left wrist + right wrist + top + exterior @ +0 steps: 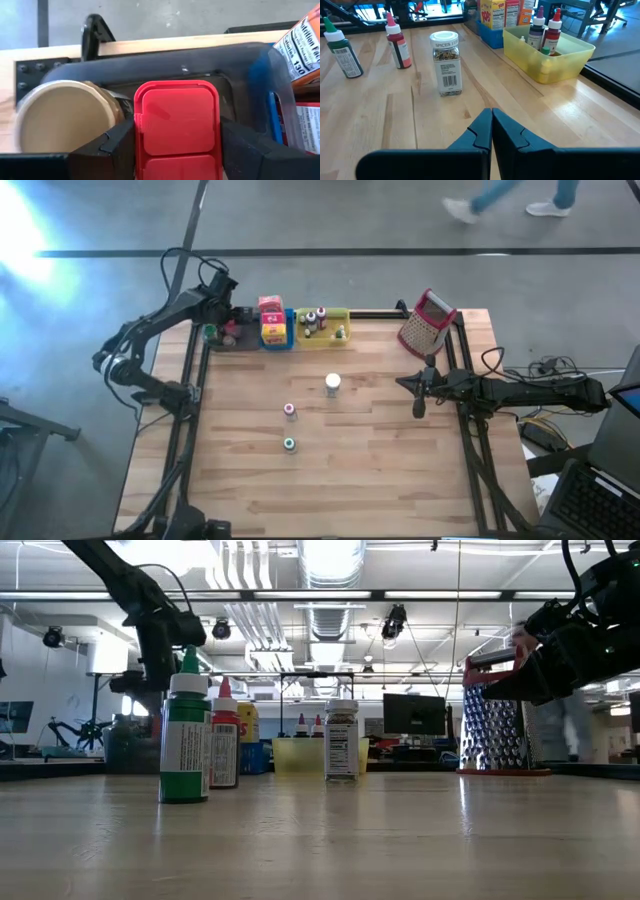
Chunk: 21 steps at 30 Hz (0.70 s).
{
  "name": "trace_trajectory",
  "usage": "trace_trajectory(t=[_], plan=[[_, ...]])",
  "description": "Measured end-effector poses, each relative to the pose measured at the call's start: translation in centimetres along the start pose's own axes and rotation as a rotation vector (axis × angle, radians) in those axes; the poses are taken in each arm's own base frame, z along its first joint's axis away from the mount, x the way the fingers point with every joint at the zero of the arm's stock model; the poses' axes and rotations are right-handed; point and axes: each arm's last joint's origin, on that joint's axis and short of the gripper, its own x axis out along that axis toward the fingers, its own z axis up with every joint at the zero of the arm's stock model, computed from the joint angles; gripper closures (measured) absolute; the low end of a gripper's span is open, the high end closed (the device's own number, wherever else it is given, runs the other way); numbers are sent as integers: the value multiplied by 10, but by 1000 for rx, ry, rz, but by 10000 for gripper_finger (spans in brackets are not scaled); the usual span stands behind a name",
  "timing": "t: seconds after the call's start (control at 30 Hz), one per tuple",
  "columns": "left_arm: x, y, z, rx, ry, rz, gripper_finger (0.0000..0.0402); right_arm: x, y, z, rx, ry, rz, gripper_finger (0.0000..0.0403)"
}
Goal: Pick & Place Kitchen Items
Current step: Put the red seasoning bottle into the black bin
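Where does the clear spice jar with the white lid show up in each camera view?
High view: the clear spice jar with white lid stands mid-table, nearer the trays than the two small bottles.
Low view: the jar stands centre, right of the green-capped bottle.
Left wrist view: not in it.
Right wrist view: the jar stands upright, centre-left.
Shared landmark: the yellow plastic tray.

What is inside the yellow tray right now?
The yellow tray holds two upright small bottles, a dark one with a pink cap and a red one with a red cap, plus a small green-capped item low beside them. Anything below its wall is hidden in the low view.
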Motion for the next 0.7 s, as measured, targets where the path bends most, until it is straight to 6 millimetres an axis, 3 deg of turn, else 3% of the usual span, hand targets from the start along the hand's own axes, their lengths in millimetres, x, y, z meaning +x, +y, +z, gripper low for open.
trace_trajectory(t=[0.7], plan=[[23, 6, -18, -27, -7, -4, 170, 0, 0, 0, 0, 0, -1, 394]])
